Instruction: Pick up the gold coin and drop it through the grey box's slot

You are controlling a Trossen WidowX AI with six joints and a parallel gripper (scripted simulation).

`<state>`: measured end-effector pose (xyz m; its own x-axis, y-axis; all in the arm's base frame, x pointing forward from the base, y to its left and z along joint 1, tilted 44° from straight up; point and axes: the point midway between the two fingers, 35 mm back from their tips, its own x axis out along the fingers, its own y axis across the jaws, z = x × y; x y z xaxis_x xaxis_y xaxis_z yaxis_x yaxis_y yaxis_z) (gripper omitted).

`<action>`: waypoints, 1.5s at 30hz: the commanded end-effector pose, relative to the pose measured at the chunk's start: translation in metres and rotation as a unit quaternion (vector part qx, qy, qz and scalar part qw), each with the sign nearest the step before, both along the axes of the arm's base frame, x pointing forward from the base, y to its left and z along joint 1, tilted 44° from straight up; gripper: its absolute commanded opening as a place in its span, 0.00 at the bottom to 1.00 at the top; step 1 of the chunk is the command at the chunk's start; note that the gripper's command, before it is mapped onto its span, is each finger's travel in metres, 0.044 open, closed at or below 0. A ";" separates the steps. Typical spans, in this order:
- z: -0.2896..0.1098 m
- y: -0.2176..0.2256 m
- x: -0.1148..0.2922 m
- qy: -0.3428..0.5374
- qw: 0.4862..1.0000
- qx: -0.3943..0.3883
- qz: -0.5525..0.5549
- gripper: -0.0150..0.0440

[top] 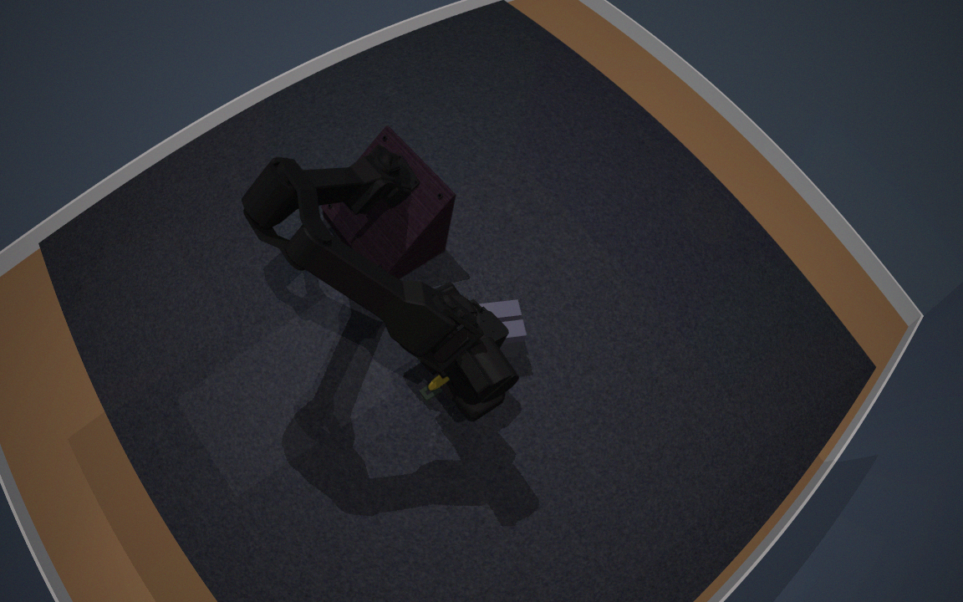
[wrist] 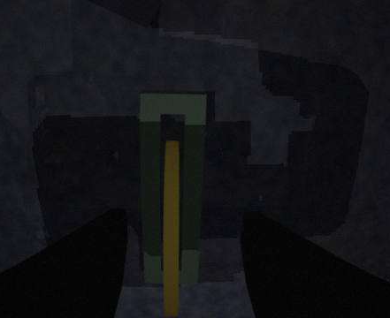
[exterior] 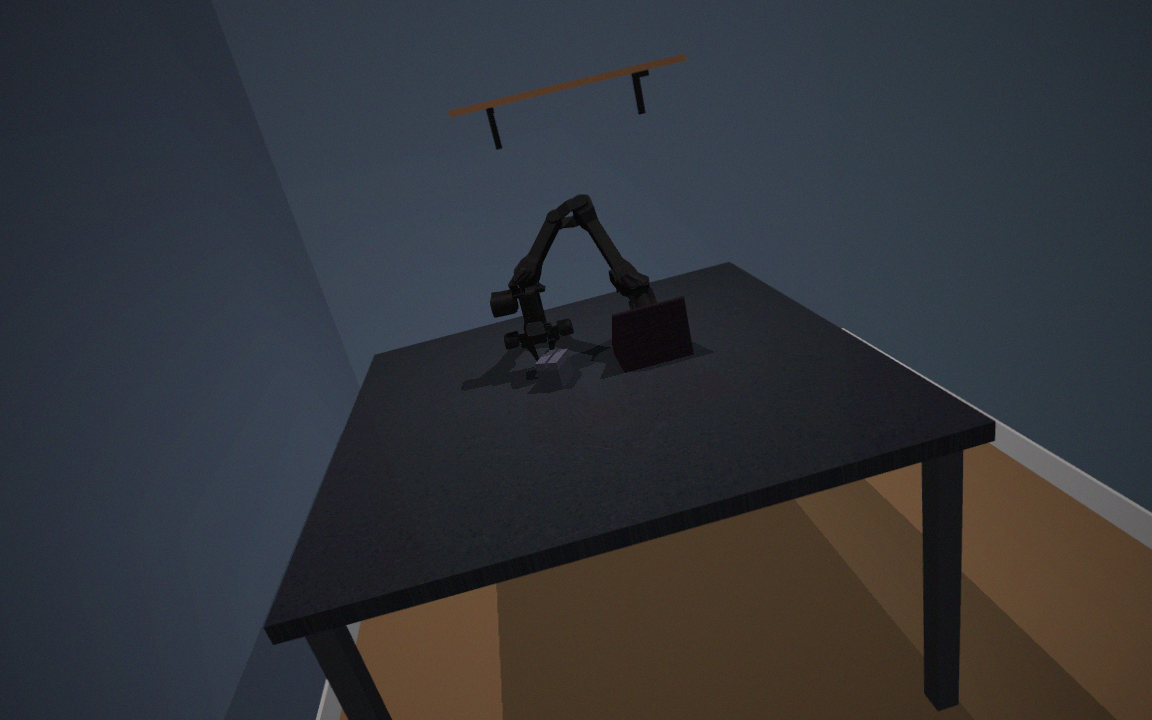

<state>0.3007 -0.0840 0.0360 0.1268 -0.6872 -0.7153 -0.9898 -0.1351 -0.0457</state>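
Observation:
The gold coin (wrist: 172, 224) (top: 436, 381) stands on its edge in the dark-green holder (wrist: 151, 183) (top: 427, 393) on the black table. My gripper (wrist: 184, 225) (exterior: 533, 345) is open and hangs low straight over the coin. In the wrist view its two dark fingers flank the coin and holder with a gap on each side, touching neither. The grey box (top: 509, 318) (exterior: 552, 360) with the slot in its lid stands just beyond the arm's wrist; the arm covers part of it in the overhead view. The coin is hidden in the exterior view.
A dark red block (top: 414, 224) (exterior: 652, 335) carries the arm's base behind the box. The table (exterior: 652, 465) is black, with wooden floor around it. A shelf (exterior: 562, 85) hangs on the far wall.

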 end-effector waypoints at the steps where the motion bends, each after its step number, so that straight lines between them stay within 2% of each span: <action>1: -0.007 -0.006 -0.002 0.006 1.000 -0.001 0.000 0.53; 4: -0.009 -0.008 -0.002 0.006 1.000 -0.001 0.000 0.53; 10: -0.009 -0.008 -0.002 0.006 1.000 -0.001 0.000 0.26; 23: -0.008 -0.007 -0.002 0.006 1.000 -0.001 0.000 0.25; 45: 0.029 0.032 -0.004 0.007 1.000 0.003 0.000 0.25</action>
